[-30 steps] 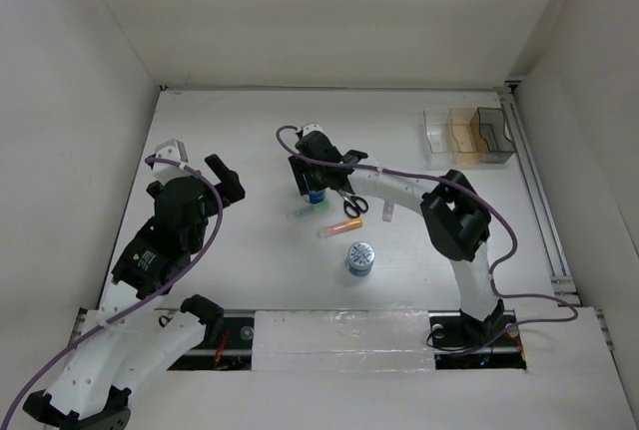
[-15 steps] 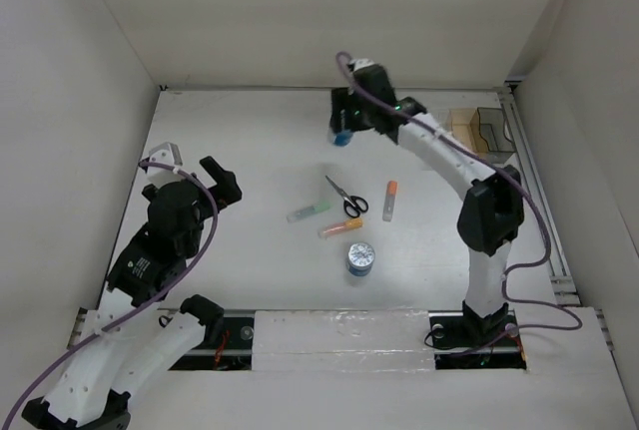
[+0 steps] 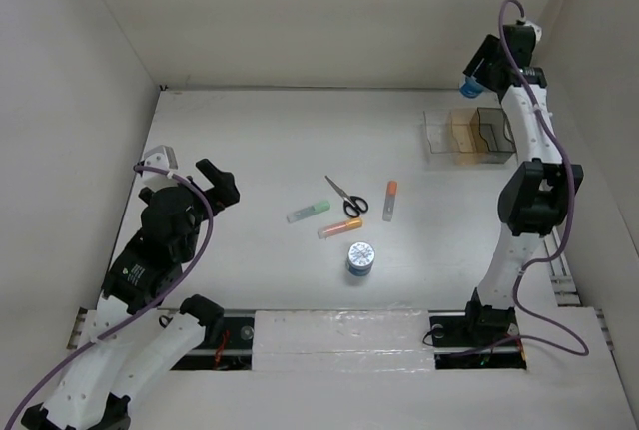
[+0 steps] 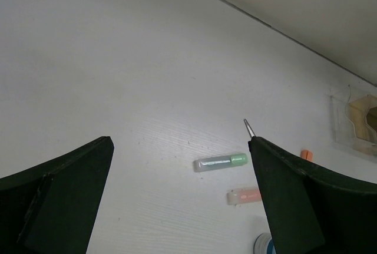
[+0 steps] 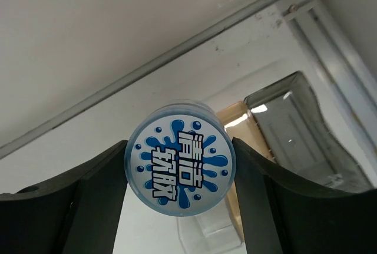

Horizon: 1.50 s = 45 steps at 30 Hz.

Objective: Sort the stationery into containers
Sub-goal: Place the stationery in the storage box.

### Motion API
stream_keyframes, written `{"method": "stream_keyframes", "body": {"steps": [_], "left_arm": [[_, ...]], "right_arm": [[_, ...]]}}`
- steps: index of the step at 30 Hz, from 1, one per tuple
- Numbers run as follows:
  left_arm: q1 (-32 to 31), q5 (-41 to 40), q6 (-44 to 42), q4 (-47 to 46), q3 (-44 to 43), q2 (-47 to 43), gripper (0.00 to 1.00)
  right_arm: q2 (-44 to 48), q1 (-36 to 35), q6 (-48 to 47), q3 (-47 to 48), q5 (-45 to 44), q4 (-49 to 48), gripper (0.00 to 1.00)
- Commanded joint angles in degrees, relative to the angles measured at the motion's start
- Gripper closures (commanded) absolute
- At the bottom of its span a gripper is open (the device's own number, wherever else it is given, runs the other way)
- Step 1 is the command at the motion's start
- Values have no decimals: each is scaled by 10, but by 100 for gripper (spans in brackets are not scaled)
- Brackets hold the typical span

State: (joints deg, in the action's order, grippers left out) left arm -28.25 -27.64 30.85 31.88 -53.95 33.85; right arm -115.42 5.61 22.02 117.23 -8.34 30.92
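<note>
Height is the danger: right fingers (image 5: 94,201) clench a blue-and-white tub (image 5: 179,157) seemingly well above the organiser (image 3: 439,149); released here, it could bounce off its rim and roll away across the table (image 3: 250,141). Idle left fingers (image 4: 59,195) gape, holding nothing.

Likely a robotics lab: white walls (image 3: 319,11) enclose the table (image 3: 250,141).
</note>
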Motion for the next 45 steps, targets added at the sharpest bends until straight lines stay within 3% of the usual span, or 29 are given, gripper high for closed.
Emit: {"method": "stream_keyframes", "body": {"steps": [1, 7, 15, 34, 45], "left_arm": [[2, 11, -13, -30, 7, -3, 0], [2, 28, -18, -35, 7, -3, 0], [2, 34, -24, -40, 7, 3, 0], [2, 39, -24, -40, 7, 13, 0], [2, 39, -24, -40, 7, 18, 0]], "right_arm": [[10, -30, 16, -1, 25, -39, 100], [30, -36, 10, -87, -45, -122, 100], [98, -17, 27, -252, -27, -277, 100], [26, 34, 27, -235, 40, -293, 100], [15, 34, 21, -246, 29, -299, 100]]}}
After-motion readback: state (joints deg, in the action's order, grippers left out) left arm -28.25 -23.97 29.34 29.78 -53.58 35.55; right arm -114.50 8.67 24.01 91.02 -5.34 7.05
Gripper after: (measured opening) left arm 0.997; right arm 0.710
